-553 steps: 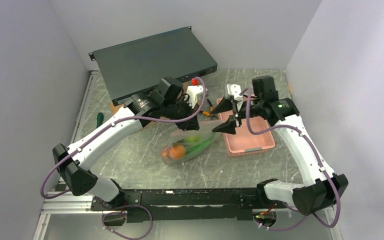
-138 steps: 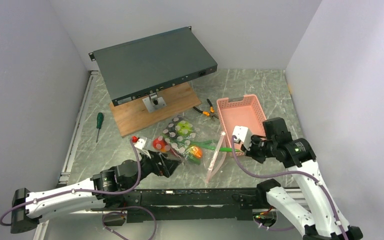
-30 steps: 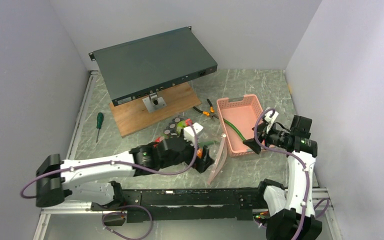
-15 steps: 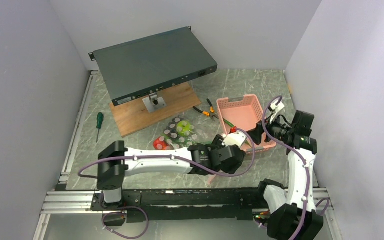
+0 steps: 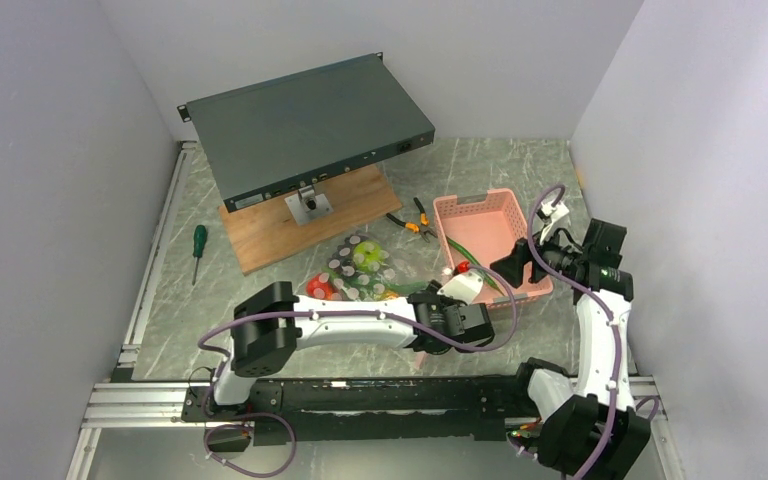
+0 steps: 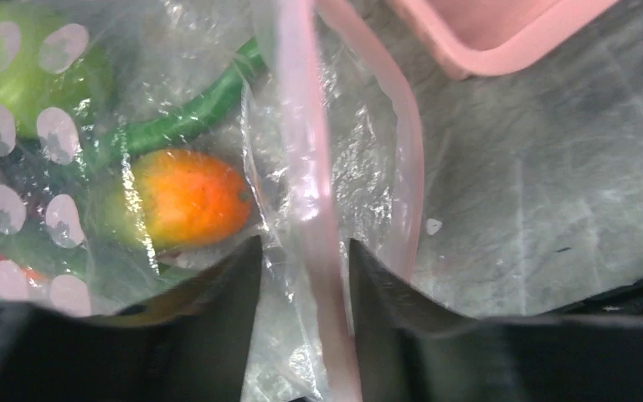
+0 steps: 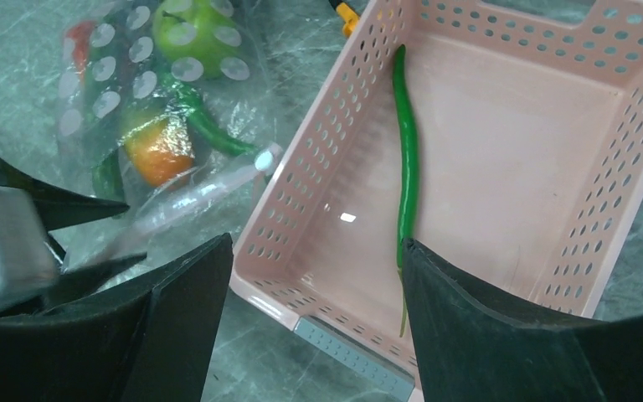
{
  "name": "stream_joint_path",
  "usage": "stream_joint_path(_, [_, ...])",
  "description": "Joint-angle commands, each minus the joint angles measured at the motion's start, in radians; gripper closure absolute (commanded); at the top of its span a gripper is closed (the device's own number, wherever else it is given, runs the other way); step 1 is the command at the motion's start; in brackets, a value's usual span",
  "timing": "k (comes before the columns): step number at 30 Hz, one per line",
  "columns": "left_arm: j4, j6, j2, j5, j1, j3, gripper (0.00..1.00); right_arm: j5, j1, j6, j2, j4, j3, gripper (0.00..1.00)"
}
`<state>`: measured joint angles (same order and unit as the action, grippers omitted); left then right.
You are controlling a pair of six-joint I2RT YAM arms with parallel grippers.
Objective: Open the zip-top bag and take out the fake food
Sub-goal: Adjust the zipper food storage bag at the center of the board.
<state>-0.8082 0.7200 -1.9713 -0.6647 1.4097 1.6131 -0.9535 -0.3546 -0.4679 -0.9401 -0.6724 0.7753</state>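
The zip-top bag (image 5: 360,268) lies left of the pink basket, and its pink zip strip (image 6: 310,193) stands up at the mouth. Inside it I see a green apple (image 7: 186,29), an orange-green mango (image 6: 188,197) and green pods. My left gripper (image 6: 304,247) is open, its jaws standing on either side of the zip strip, near the basket's front corner (image 5: 435,302). My right gripper (image 7: 316,243) is open and empty above the basket's near edge (image 5: 513,268). One long green pod (image 7: 405,151) lies in the basket.
The pink basket (image 5: 460,212) stands right of the bag. Orange-handled pliers (image 5: 410,222) lie behind the bag. A dark rack unit (image 5: 305,125) sits on a wooden board (image 5: 280,225) at the back, with a green screwdriver (image 5: 198,240) to the left. Grey walls close both sides.
My left arm has swung right along the front, and its gripper now stands around the bag's zip strip. My right gripper has let go of the green pod in the basket and now stands above the basket.
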Motion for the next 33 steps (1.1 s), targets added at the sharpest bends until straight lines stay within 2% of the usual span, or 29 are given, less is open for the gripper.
stream_joint_path(1, [-0.117, 0.026, -0.014, -0.076, -0.002, 0.039, 0.65, -0.093, -0.001, -0.051, 0.068, -0.006, 0.021, 0.25])
stream_joint_path(3, [-0.067, -0.01, 0.035, -0.059, -0.011, -0.021, 0.79, -0.14, 0.002, -0.098, 0.095, -0.031, 0.012, 0.26])
stream_joint_path(5, [0.003, -0.036, 0.102, -0.01, -0.031, -0.1, 0.96, -0.204, 0.007, -0.167, 0.114, -0.068, 0.004, 0.27])
stream_joint_path(6, [0.036, -0.047, 0.142, 0.015, -0.046, -0.136, 1.0, -0.229, 0.014, -0.216, 0.121, -0.098, 0.007, 0.27])
stream_joint_path(9, [0.166, -0.104, 0.264, 0.076, -0.061, -0.241, 1.0, -0.298, 0.033, -0.438, 0.136, -0.225, 0.002, 0.28])
stream_joint_path(12, [0.249, -0.151, 0.348, 0.145, -0.076, -0.295, 1.0, -0.368, 0.078, -0.816, 0.125, -0.454, -0.001, 0.29])
stream_joint_path(14, [0.298, -0.179, 0.379, 0.191, -0.082, -0.317, 1.0, -0.383, 0.139, -1.008, 0.109, -0.565, 0.002, 0.31])
stream_joint_path(16, [0.322, -0.19, 0.393, 0.22, -0.085, -0.321, 1.0, -0.374, 0.236, -0.973, 0.096, -0.508, -0.002, 0.35])
stream_joint_path(19, [0.327, -0.201, 0.389, 0.23, -0.086, -0.304, 1.0, -0.31, 0.407, -0.751, 0.095, -0.257, -0.026, 0.43])
stream_joint_path(21, [0.326, -0.205, 0.386, 0.23, -0.09, -0.296, 1.0, -0.253, 0.468, -0.664, 0.084, -0.141, -0.041, 0.46])
stream_joint_path(25, [0.367, -0.183, 0.408, 0.256, -0.128, -0.317, 1.0, -0.246, 0.518, -0.659, -0.008, -0.12, -0.01, 0.51])
stream_joint_path(29, [0.477, -0.143, 0.46, 0.312, -0.174, -0.388, 1.0, -0.272, 0.532, -0.508, -0.028, 0.032, -0.056, 0.53])
stream_joint_path(33, [0.541, -0.134, 0.513, 0.33, -0.191, -0.441, 1.0, -0.254, 0.543, -0.43, -0.03, 0.119, -0.084, 0.56])
